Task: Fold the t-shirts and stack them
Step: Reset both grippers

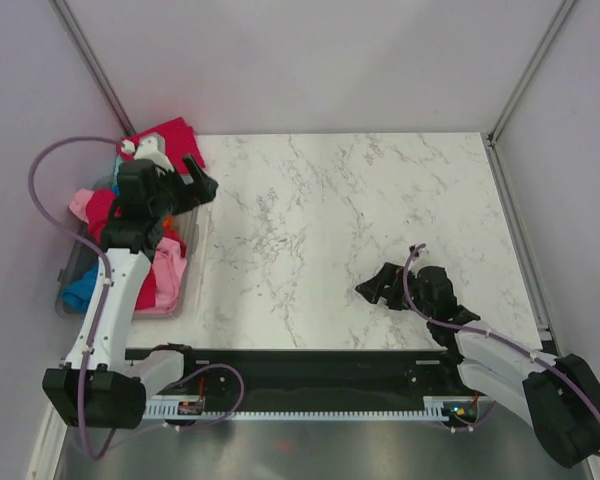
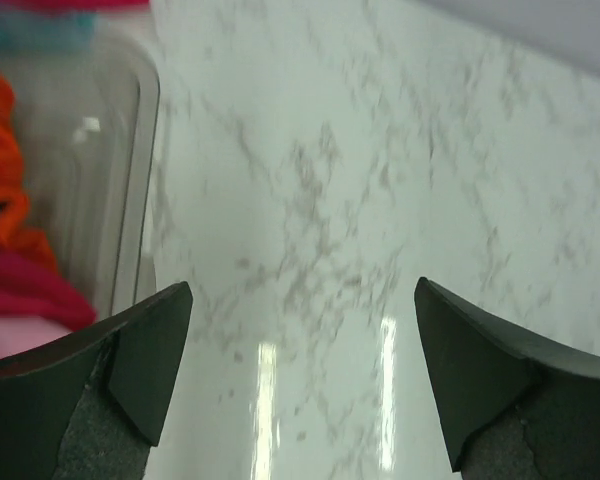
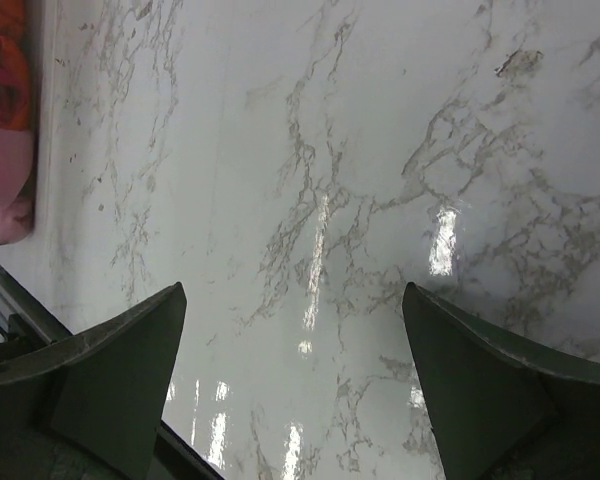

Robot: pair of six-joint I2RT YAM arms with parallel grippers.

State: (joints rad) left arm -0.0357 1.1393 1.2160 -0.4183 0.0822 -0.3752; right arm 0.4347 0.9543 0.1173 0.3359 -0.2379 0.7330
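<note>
I judge this the start of the next fold: no shirt is laid out yet. The remaining t-shirts [image 1: 168, 268] lie heaped in the bin [image 2: 130, 140] at the left of the bench [image 1: 330, 200]. My left end effector [image 1: 198, 183] hangs spread and empty just beside it; next it must dip in and pinch 1. The right end effector [image 1: 380, 288], also spread, sits well apart.

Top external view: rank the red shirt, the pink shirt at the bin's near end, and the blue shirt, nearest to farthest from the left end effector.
From the left end effector:
1. Red shirt, just behind it, at the far end.
2. Pink shirt, toward the table's near edge.
3. Blue shirt, farthest left and near.
</note>
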